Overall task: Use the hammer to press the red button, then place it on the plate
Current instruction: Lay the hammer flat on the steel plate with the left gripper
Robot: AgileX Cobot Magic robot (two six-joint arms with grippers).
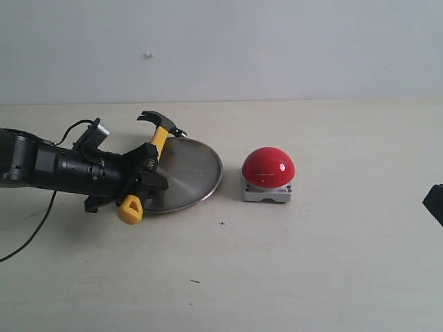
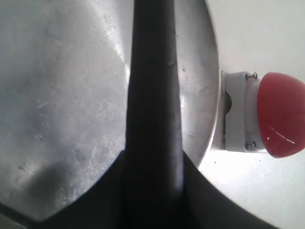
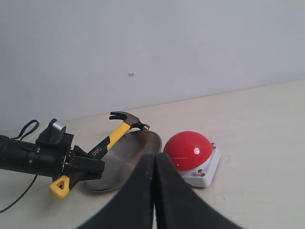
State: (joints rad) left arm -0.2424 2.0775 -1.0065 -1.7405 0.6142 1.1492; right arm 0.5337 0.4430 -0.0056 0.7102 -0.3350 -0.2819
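My left gripper point(image 1: 144, 177) is shut on the yellow-and-black handle of the hammer point(image 1: 160, 140), near its yellow looped end. The dark steel head points toward the back, past the far left rim of the silver plate point(image 1: 194, 173). The handle crosses the plate's left edge. In the left wrist view the handle point(image 2: 153, 109) shows as a dark bar over the plate point(image 2: 62, 95). The red button point(image 1: 268, 168) stands on its grey-white base just right of the plate, untouched. My right gripper point(image 3: 154, 158) is shut and holds nothing, well back from the button point(image 3: 189, 149).
A black cable trails off the left arm toward the table's front left. Only a dark corner of the right arm point(image 1: 435, 203) shows at the right edge of the exterior view. A plain wall stands behind the table.
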